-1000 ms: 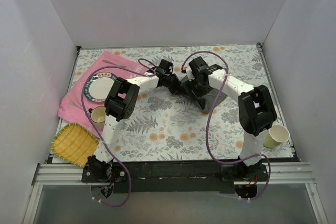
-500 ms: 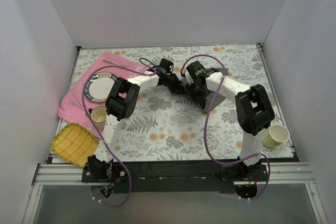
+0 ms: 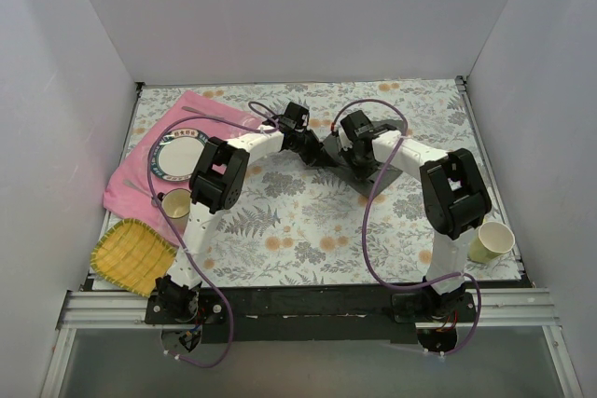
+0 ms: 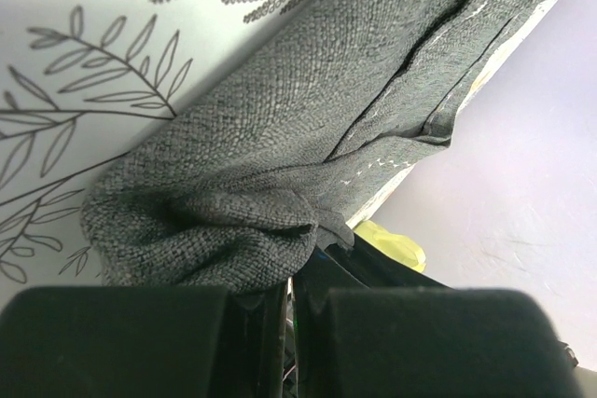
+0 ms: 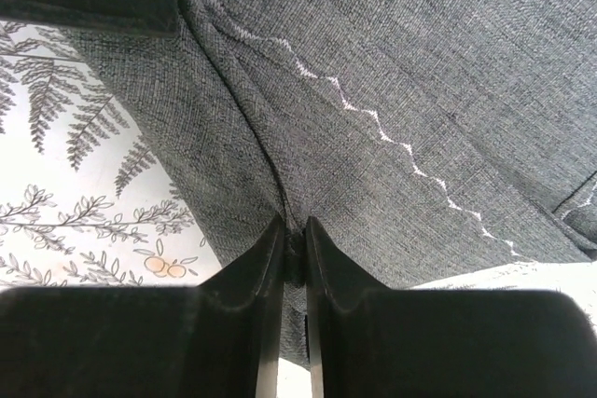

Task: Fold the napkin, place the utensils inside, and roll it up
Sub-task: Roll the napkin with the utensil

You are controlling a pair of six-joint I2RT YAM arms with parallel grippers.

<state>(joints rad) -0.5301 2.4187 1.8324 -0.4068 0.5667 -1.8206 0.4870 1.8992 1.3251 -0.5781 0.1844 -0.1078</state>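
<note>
The dark grey napkin (image 3: 373,174) lies crumpled mid-table under both wrists. In the left wrist view the napkin (image 4: 308,118) bunches up right at the tips of my left gripper (image 4: 291,281), whose jaws are shut on a fold of it. From the right wrist camera, the napkin (image 5: 420,62) fills the picture with its zigzag hem, and my right gripper (image 5: 294,230) is shut on a pinched ridge of cloth. Seen from above, the left gripper (image 3: 317,154) and right gripper (image 3: 359,163) sit close together. Slim silver utensils (image 3: 207,114) lie on the pink placemat, on either side of the plate.
The pink placemat (image 3: 126,184) at the left carries a round plate (image 3: 177,157). A paper cup (image 3: 174,204) and a yellow woven tray (image 3: 132,255) sit near the left front. Another cup (image 3: 490,241) stands at the right front. White walls enclose three sides.
My right gripper's jaws have come together on a fold of the napkin, and its wrist has sunk slightly toward the cloth. The left gripper has stayed shut in place.
</note>
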